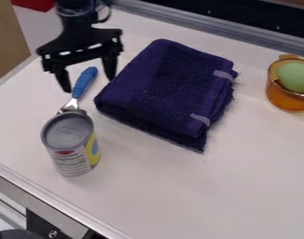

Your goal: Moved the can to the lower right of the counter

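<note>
We hold our black two-finger gripper spread left of the folded, fluffy dark-purple towel, a shiny-lidded, cylindrical metal can upright off the towel's lower left.

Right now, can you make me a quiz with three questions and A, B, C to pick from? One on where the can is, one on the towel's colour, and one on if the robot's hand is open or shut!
1. Where is the can?
A) On top of the towel
B) On the counter, by the metal end of the blue-handled tool
C) Under the towel

2. What colour is the towel?
A) Dark purple
B) Yellow
C) White

3. How is the hand?
A) Shut tight
B) Shut on the can
C) Open

Right letters:
1: B, the can stands on the pale counter, right by the tool's metal end.
2: A, the folded cloth is dark purple.
3: C, its two fingers are wide apart with nothing held.
</note>
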